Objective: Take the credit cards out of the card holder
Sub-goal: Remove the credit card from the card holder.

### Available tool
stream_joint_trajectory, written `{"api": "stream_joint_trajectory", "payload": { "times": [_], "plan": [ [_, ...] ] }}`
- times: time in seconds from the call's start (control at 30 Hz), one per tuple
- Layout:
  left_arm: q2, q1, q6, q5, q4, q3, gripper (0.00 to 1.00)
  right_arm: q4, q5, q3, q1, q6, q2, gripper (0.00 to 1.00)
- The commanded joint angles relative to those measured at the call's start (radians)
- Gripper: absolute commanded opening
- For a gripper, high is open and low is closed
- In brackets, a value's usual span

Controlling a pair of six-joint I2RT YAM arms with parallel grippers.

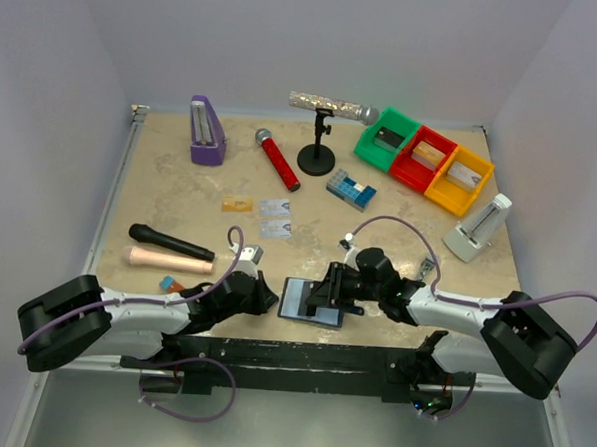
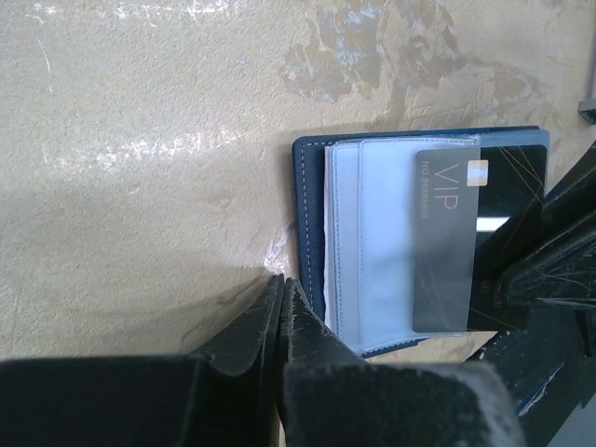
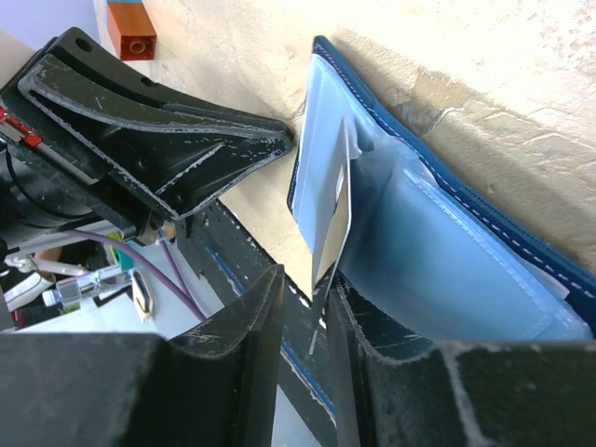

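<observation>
The dark-blue card holder [image 1: 296,301] lies open near the table's front edge, pale pockets up [image 2: 372,233]. A dark grey VIP card [image 2: 447,242] sticks halfway out of its pocket. My right gripper [image 3: 307,277] is narrowly open, and that card's edge [image 3: 335,219] stands between the jaws, against the right finger. My left gripper [image 2: 282,281] is shut and empty, its tip on the table against the holder's left edge [image 1: 267,300]. One gold card [image 1: 237,204] and two silver cards [image 1: 275,207] [image 1: 275,226] lie loose on the table behind.
A small orange-and-blue block [image 1: 171,284] sits by my left arm. Black microphone [image 1: 170,242], beige handle [image 1: 171,261], red microphone [image 1: 277,158], purple metronome [image 1: 206,131], microphone stand [image 1: 317,156], blue-white brick block [image 1: 351,189], coloured bins [image 1: 427,160] and a white stand [image 1: 478,229] lie farther back.
</observation>
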Motion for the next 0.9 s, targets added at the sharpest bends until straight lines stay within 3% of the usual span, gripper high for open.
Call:
{"api": "stream_joint_trajectory", "payload": {
  "times": [0.0,0.53,0.67,0.87],
  "plan": [
    [-0.011,-0.002,-0.002,-0.033,-0.019,-0.024,0.0,-0.015,0.04,0.025,0.003,-0.027,-0.042,0.27],
    [-0.053,-0.002,-0.009,-0.041,-0.029,-0.042,0.0,-0.085,0.062,0.023,0.003,-0.039,-0.095,0.0],
    [-0.102,-0.002,-0.011,-0.05,-0.065,-0.038,0.0,-0.19,0.097,0.035,0.003,-0.058,-0.147,0.0],
    [-0.254,0.0,0.02,-0.094,-0.172,-0.018,0.0,-0.476,0.207,0.11,0.003,-0.13,-0.293,0.0]
  ]
}}
